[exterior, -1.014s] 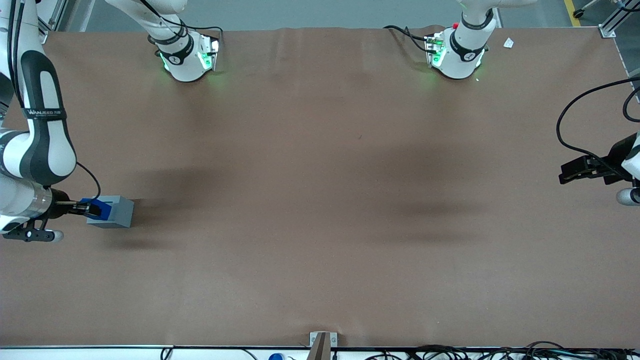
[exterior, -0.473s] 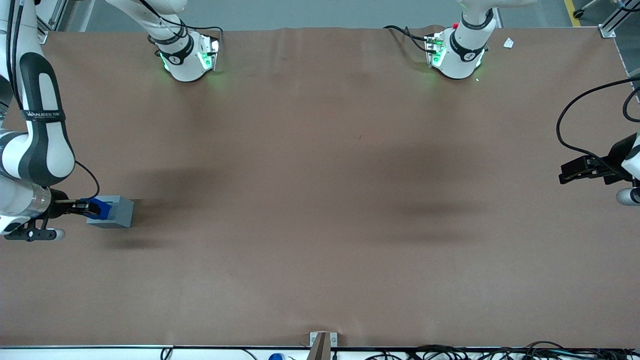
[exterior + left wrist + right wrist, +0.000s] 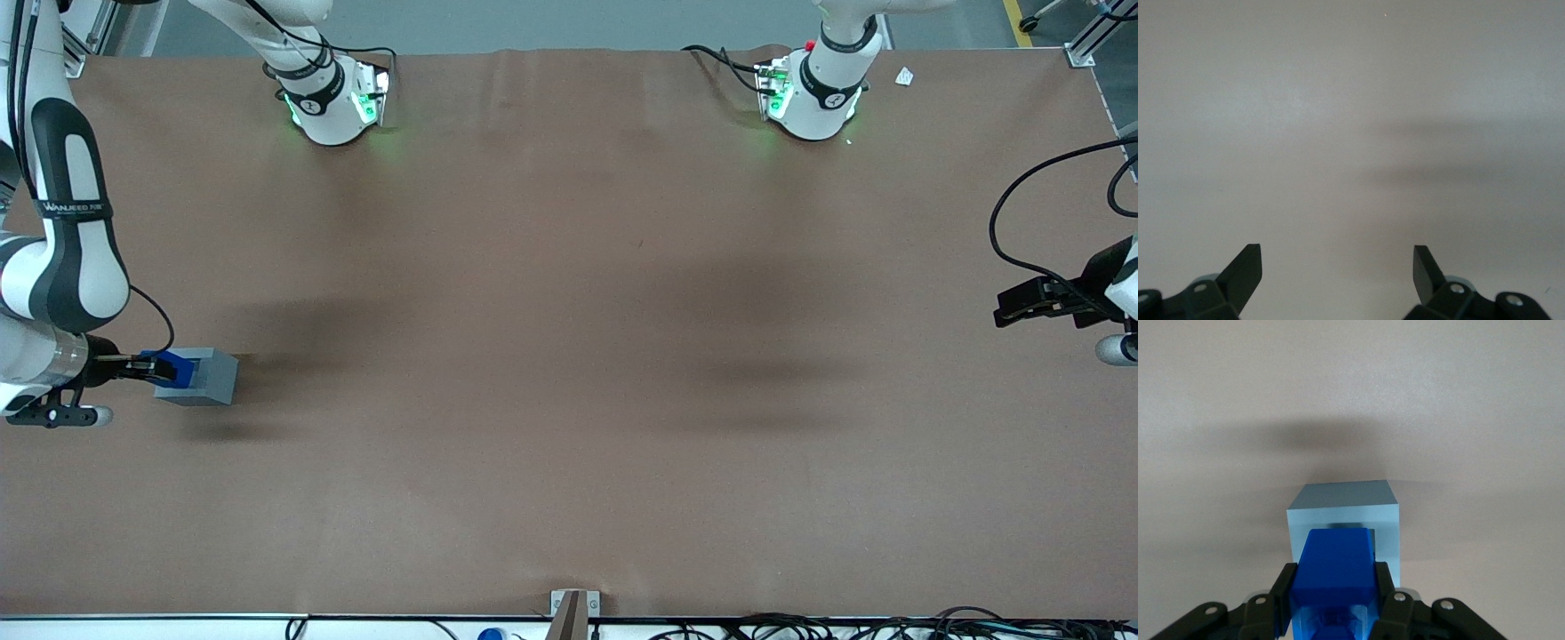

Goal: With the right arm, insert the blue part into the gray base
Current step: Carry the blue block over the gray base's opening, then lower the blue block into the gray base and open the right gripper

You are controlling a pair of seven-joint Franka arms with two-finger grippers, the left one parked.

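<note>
Brown matting covers the desk [image 3: 569, 356], and the action sits at the left edge of the front view, toward the working arm's end. Standing there is the gray base [image 3: 201, 377], a light gray cube resting flat on the desk. The right arm [image 3: 67, 258] bends down at the far left of that frame, and its black claw [image 3: 140, 366] points almost straight down toward the base. The claw is clamped on the blue part [image 3: 176, 369], one finger pressed to each side of the block. In the right wrist view the blue part [image 3: 1334, 570] points at the square hole of the gray base [image 3: 1345, 520], its leading end at or just inside the opening; how deep it sits cannot be told. Compared with a second ago, the arm's lettered band [image 3: 71, 208] has shifted slightly toward the left edge and lower, and the claw has drawn a little leftward with it, while the base has not moved.
</note>
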